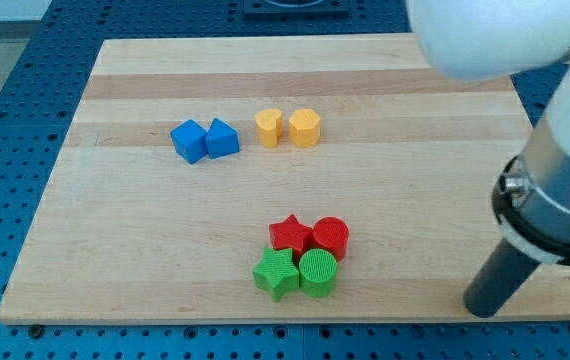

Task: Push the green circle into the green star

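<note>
The green circle (318, 272) sits near the view's bottom, touching the right side of the green star (276, 273). A red star (291, 234) and a red circle (331, 238) sit just above them, all in one tight cluster. My rod comes down at the view's right, and my tip (484, 307) rests on the board well to the right of the green circle, apart from every block.
A blue cube (189, 140) and a blue triangular block (222, 138) sit at the upper left. Two yellow blocks (269, 128) (304, 128) sit to their right. The wooden board (115, 240) lies on a blue perforated table. The arm's white body fills the upper right.
</note>
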